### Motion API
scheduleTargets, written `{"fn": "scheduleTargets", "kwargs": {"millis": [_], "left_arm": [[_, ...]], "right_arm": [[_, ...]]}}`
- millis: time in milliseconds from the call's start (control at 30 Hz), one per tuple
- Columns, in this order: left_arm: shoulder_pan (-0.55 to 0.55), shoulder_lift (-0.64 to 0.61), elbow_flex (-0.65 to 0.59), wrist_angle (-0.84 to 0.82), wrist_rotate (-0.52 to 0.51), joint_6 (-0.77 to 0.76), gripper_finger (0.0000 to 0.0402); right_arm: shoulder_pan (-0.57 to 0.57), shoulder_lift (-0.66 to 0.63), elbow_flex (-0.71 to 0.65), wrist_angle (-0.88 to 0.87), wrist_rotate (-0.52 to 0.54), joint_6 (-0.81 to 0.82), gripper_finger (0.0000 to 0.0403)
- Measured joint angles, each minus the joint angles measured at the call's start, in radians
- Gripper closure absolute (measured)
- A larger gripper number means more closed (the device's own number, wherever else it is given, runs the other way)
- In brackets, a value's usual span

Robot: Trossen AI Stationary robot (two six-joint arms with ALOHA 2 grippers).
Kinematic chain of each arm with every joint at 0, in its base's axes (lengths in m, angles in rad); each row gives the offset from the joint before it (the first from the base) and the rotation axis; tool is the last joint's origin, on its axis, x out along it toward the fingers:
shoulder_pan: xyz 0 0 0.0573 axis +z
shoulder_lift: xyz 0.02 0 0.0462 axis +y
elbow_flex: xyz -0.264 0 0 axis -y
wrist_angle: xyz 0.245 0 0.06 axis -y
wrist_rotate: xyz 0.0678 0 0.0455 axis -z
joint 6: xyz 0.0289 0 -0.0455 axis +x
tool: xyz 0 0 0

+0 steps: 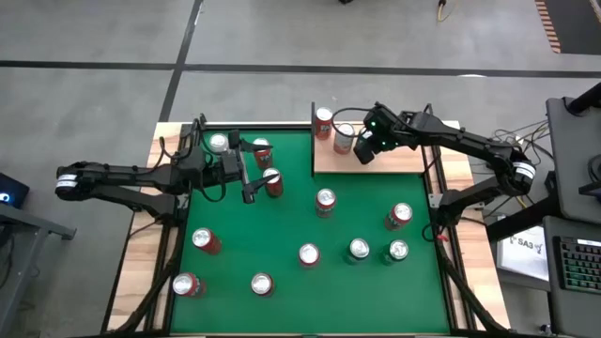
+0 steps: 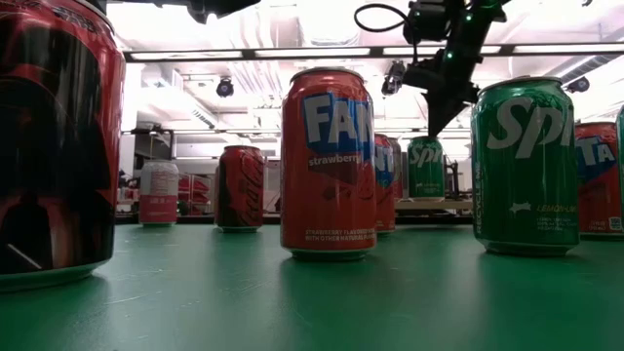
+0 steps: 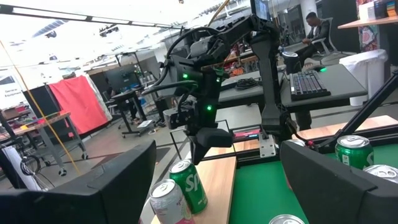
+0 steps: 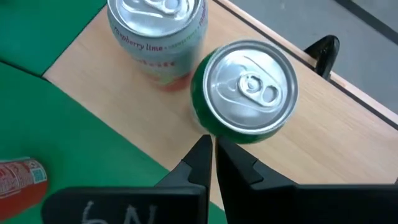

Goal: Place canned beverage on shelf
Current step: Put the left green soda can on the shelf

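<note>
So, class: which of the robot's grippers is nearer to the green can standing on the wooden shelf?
The right gripper, shut, hovers right beside the green can on the shelf. The left gripper, open, is far off over the green table, beside a red can.

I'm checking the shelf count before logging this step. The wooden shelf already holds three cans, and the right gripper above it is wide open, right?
Not quite. The shelf does hold three cans, a red can, a green can and a lime can, but the right gripper above it is shut, fingers together and empty, as the right wrist view shows.
</note>
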Motion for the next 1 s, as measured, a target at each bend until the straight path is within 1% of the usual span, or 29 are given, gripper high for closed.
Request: {"fn": "scheduleTargets", "kwargs": {"millis": [233, 333, 433, 667, 800, 933, 1000], "left_arm": [[0.000, 0.000, 0.000, 0.001, 0.000, -0.009, 0.0075], [0.000, 0.000, 0.000, 0.001, 0.000, -0.010, 0.0075], [0.000, 0.000, 0.000, 0.001, 0.000, -0.011, 0.0075], [0.000, 0.000, 0.000, 0.000, 0.000, -0.011, 0.0075], [0.000, 0.000, 0.000, -0.003, 0.000, -0.015, 0.0075], [0.000, 0.000, 0.000, -0.002, 0.000, -0.019, 0.0075], [0.000, 0.000, 0.000, -0.002, 0.000, -0.020, 0.0075]], "right_arm": [[0.000, 0.000, -0.004, -0.022, -0.042, -0.003, 0.0390], [-0.003, 0.011, -0.023, -0.021, -0.027, -0.018, 0.0390], [-0.005, 0.027, -0.033, -0.019, 0.014, -0.026, 0.0390], [-0.004, 0.059, -0.027, 0.037, 0.038, -0.064, 0.0390], [-0.005, 0.060, -0.025, 0.032, 0.028, -0.050, 0.0390], [-0.004, 0.047, -0.025, 0.025, -0.014, -0.038, 0.0390], [-0.002, 0.037, -0.023, 0.030, -0.019, -0.037, 0.0390]]}}
